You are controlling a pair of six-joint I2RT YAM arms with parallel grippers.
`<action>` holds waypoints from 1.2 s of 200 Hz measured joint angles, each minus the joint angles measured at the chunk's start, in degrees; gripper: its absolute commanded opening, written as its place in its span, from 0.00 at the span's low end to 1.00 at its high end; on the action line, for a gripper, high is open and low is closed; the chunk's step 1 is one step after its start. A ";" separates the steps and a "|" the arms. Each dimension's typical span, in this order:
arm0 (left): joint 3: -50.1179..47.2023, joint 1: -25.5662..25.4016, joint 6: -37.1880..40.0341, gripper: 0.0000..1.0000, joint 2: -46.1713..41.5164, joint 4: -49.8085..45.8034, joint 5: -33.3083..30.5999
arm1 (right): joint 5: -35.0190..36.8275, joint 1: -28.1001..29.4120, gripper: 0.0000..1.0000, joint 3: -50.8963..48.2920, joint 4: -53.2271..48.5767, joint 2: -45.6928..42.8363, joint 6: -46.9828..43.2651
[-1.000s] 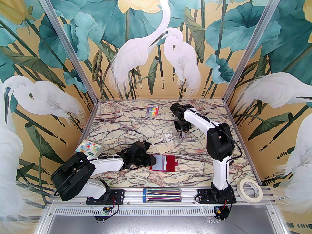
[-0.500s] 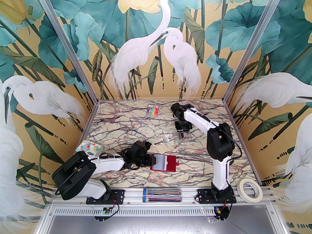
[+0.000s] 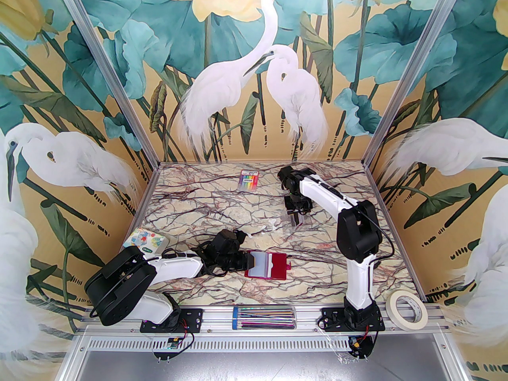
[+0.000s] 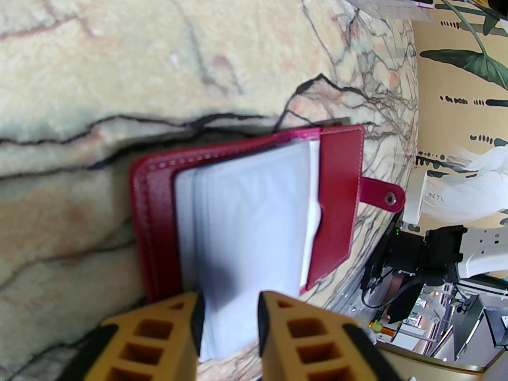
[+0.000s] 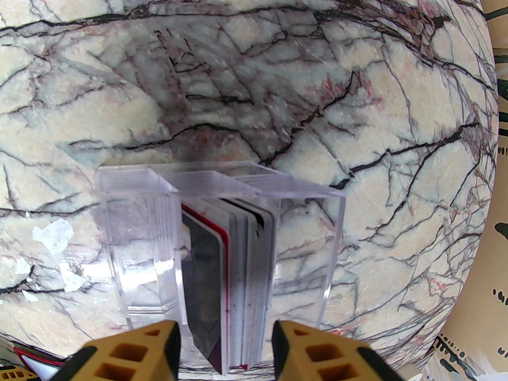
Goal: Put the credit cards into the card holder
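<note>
Still unmoved over the last second, the left gripper (image 4: 228, 304) is kept low on the table (image 3: 222, 212). Its fingers are parted at the near edge of the clear sleeves (image 4: 254, 220) of the holder (image 4: 341, 197). The holder is laid open and flat near the front of the table, with its red cover spread and its snap tab pointed right. The sleeves are thus offered for loading. Whether a card is already inside cannot be told, as the sleeves are blurred.

Further right and farther back, the change is found. The right gripper (image 5: 226, 331), pinched narrow a moment ago, is now spread apart. Its fingers are set on either side of the cards (image 5: 246, 252), which are stood on edge and packed together in one compartment of the clear box (image 5: 135, 228). No clamp on them is shown, and the gripper's place over the box is hardly altered in the top view.

The earlier pinch is judged to have been released without a card being drawn out, so a fresh grasp appears to be in preparation. The task is therefore judged to be at the picking step, with the cards not yet carried to the holder. Since the whole stack is straddled, several cards could be taken at once.
</note>
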 measured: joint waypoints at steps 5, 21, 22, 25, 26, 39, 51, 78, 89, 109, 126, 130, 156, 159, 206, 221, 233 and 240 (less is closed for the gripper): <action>0.00 0.00 0.00 0.30 0.00 -0.02 0.00 | 0.00 0.00 0.46 0.00 0.00 0.02 0.00; 0.00 0.00 0.00 0.30 0.00 -0.02 0.00 | 0.00 0.00 0.45 0.09 -0.11 0.04 0.00; 0.00 0.00 0.00 0.30 0.00 -0.02 0.00 | 0.00 0.00 0.45 0.09 -0.13 0.04 0.00; 0.00 0.00 0.00 0.30 0.00 -0.02 0.00 | 0.00 0.00 0.45 0.09 -0.13 0.04 0.00; 0.00 0.00 0.00 0.30 0.00 -0.02 0.00 | 0.00 0.00 0.45 0.09 -0.13 0.04 0.00; 0.00 0.00 0.00 0.30 0.00 -0.02 0.00 | 0.00 0.00 0.44 0.09 -0.15 0.11 0.00; 0.00 0.00 0.00 0.30 0.00 0.00 0.00 | 0.02 0.00 0.44 0.11 -0.15 0.28 0.00; 0.00 0.00 0.00 0.30 0.00 0.00 0.00 | 0.02 0.00 0.43 0.11 -0.15 1.25 0.00; 0.00 0.00 0.00 0.30 0.00 0.00 0.00 | 0.04 0.00 0.43 0.11 -0.15 1.62 0.00; 0.00 0.00 0.00 0.30 0.00 0.00 0.00 | 0.07 0.00 0.42 0.11 -0.15 1.97 0.00; 0.00 0.00 0.00 0.30 0.00 0.00 0.00 | 0.28 0.00 0.41 0.11 -0.15 1.97 0.00; 0.00 0.00 -0.02 0.30 0.00 0.00 0.00 | 0.37 0.00 0.41 0.11 -0.17 1.97 0.02; 0.00 0.00 0.00 0.30 0.00 0.00 0.00 | 0.79 0.00 0.41 0.11 -0.20 1.99 0.02; 0.00 0.00 0.00 0.30 0.00 0.00 0.00 | 0.87 0.00 0.41 0.11 -0.20 2.03 0.02; 0.00 0.00 -0.02 0.30 0.09 0.07 0.00 | 2.60 0.15 0.40 0.15 -0.83 3.58 0.04; 0.00 0.00 -0.02 0.30 0.28 0.35 0.13 | 3.28 0.39 0.40 0.15 -0.85 3.96 0.07; 0.00 -0.11 -0.02 0.30 0.37 0.66 0.17 | 3.72 0.59 0.39 0.17 -0.90 4.00 0.07; 0.00 -0.15 -0.02 0.30 0.37 0.68 0.15 | 3.89 0.70 0.39 0.20 -0.92 4.02 0.09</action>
